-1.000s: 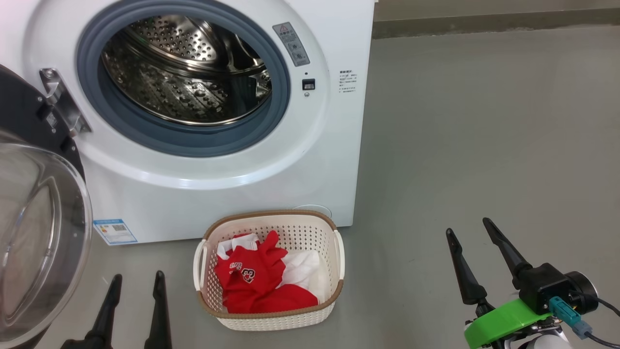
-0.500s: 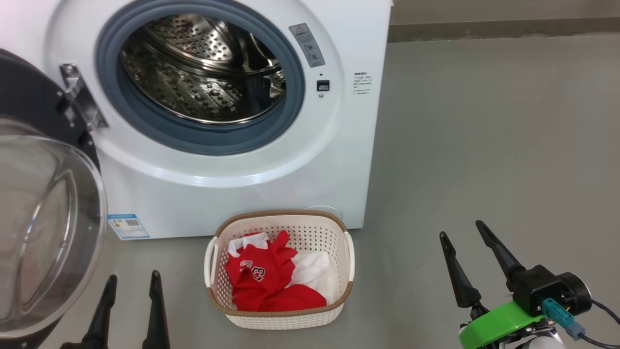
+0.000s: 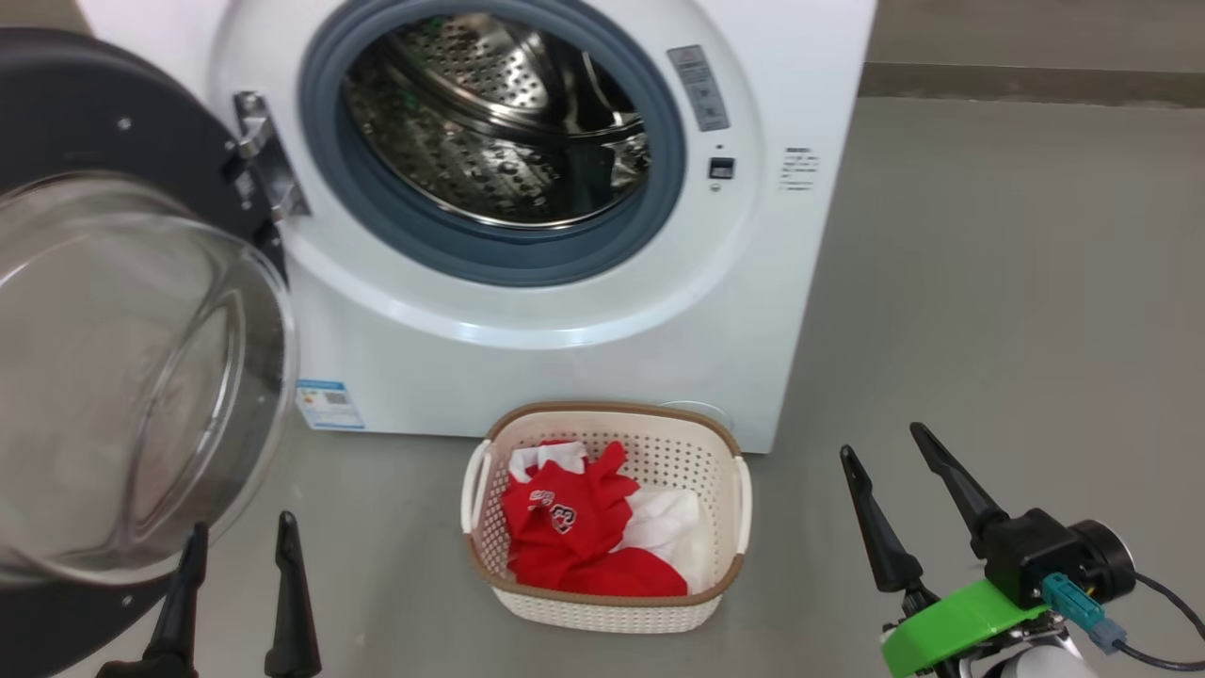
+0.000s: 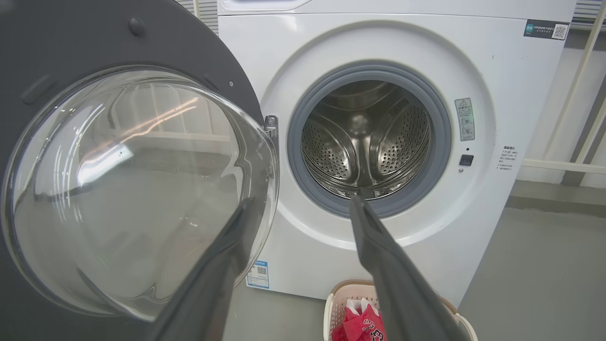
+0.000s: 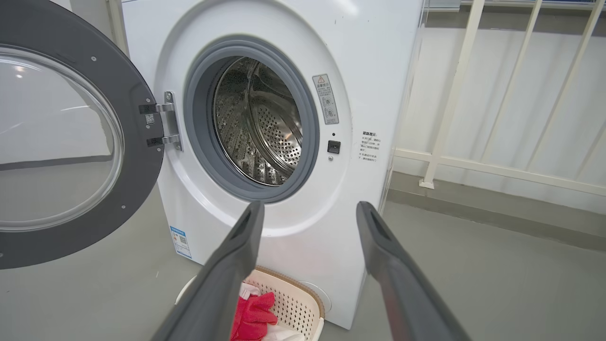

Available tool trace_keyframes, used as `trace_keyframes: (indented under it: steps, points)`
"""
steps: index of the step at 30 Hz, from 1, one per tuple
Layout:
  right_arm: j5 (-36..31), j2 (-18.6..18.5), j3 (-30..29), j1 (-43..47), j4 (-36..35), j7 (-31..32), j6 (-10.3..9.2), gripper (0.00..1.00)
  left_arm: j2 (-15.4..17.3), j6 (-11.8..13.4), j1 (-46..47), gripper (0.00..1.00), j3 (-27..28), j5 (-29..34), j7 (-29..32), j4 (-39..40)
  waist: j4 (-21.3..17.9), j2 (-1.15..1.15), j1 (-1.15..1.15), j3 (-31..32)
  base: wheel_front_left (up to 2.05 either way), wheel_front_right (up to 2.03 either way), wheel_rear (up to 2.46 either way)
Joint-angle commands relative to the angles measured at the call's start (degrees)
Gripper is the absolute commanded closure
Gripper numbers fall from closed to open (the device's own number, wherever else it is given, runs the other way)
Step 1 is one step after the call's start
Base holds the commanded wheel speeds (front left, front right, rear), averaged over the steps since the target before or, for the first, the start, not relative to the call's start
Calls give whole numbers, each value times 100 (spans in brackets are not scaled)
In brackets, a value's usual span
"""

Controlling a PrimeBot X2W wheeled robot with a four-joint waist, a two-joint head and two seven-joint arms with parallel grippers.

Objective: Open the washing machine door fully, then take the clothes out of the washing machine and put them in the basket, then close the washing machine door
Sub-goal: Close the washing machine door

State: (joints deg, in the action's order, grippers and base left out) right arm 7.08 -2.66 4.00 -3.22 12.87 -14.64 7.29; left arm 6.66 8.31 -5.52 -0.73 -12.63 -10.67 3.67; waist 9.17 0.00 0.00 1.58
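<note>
Grey concrete floor (image 3: 988, 282) is seen beneath the large white front-loading washing machine (image 3: 584, 377), whose steel drum (image 3: 499, 122) is found empty. Its round black-rimmed glass door (image 3: 122, 358) is swung wide open at the left. The small cream perforated basket (image 3: 612, 612) just before it is loaded with red and white clothes (image 3: 574, 537). The left gripper (image 3: 241, 523) and the right gripper (image 3: 880, 439) are held spread, empty; only closing is judged left.

We see a white front-loading washing machine (image 3: 584, 358), its perforated steel drum showing inside a grey gasket. Its round door (image 3: 132, 377), a black rim around a bulging clear glass bowl, stands swung wide open at our left. Just before the machine sits a cream perforated basket (image 3: 612, 612) holding the clothes (image 3: 574, 537): red jersey pieces beside a white garment.
</note>
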Motion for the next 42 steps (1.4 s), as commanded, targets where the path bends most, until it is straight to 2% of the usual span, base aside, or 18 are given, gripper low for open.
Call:
trace_keyframes:
  steps: [1,14,23,28,40,41,42]
  points:
    - [34,-21,154,-297,-161,-36,20,0,100,44,97,0,214,35,-3,197,235,0,0,-33,0,0,0]
    - [69,-21,347,-451,-121,-36,20,0,166,196,77,0,249,92,36,494,1162,0,0,-4,0,0,0]
    - [136,-21,504,-444,-142,-36,20,0,235,319,-13,0,299,149,123,628,1630,0,0,139,0,0,0]
    - [193,-21,597,-458,-145,-36,20,0,258,372,-79,0,314,163,172,693,1800,0,0,224,0,0,0]
    - [227,-21,805,-536,-82,-36,20,0,302,469,-212,0,406,133,125,838,1828,0,0,191,0,0,0]
    - [230,-21,810,-530,-81,-36,20,0,313,464,-210,56,392,145,123,844,1824,0,0,195,0,0,0]
    - [238,-21,809,-525,-79,-36,20,0,322,453,-210,100,377,148,123,847,1820,0,0,200,0,0,0]
